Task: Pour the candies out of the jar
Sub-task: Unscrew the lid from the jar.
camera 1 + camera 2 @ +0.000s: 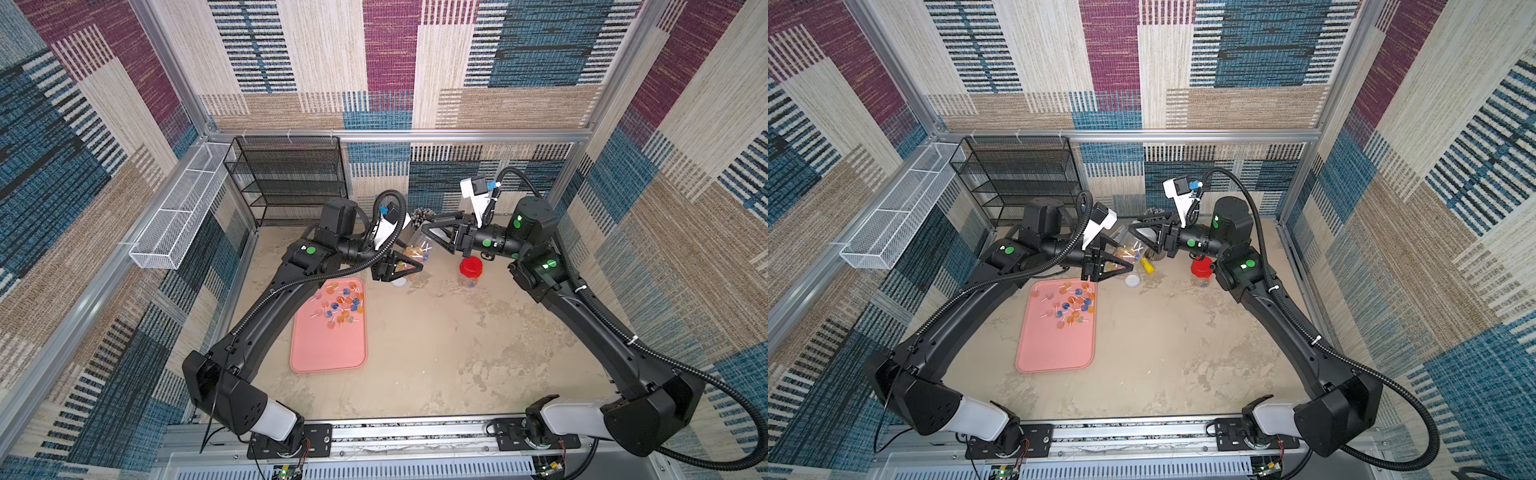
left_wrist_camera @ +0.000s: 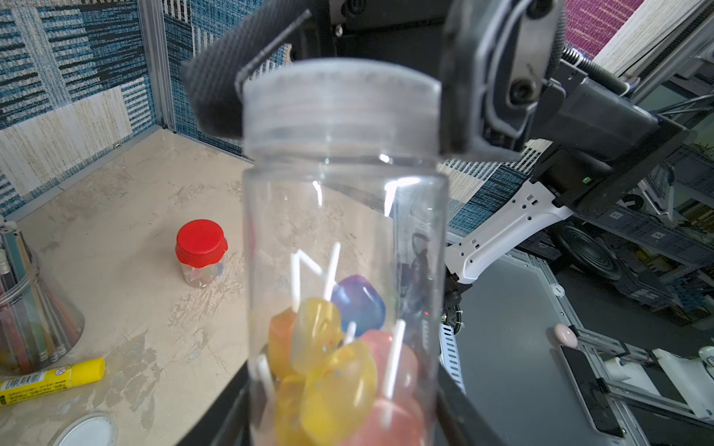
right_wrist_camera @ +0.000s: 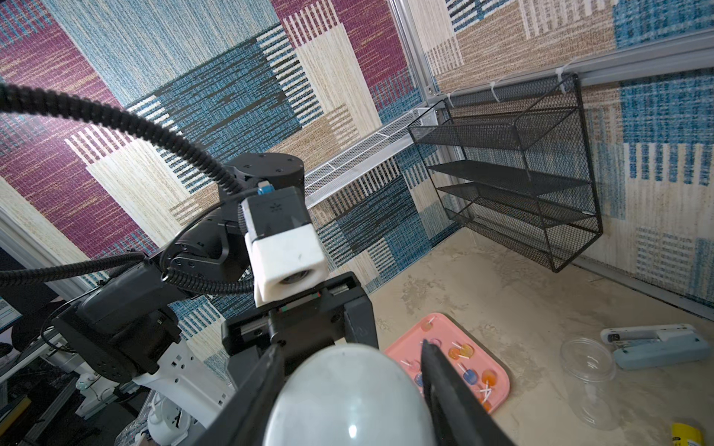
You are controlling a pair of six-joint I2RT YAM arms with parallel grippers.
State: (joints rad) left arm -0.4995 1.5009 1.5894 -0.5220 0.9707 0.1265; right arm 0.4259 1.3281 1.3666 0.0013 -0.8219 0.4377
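Pink tray [image 1: 328, 353] left-centre. Just beyond its far end, left gripper [image 1: 415, 264] pinches tilted clear jar [image 2: 344, 216]; right gripper [image 1: 428, 224] clamps lid [image 2: 340, 104], still on. Likely light, stiff, slick: hold mid-body. Candies [image 2: 332, 359] loose inside.

I find no full word that I can read anywhere in the cell. The yellow glue stick [image 2: 52, 380], lying on the far part of the table, has black print along its barrel. There is a barcode-like block of fine lines with tiny characters under it, too small for me to make out, and a small round symbol towards one end. The black camera housing [image 3: 276, 210] on the left wrist shows a small pale star-shaped logo with no lettering beside it. Plain round green dots [image 1: 311, 250] mark the arm joints on both sides.
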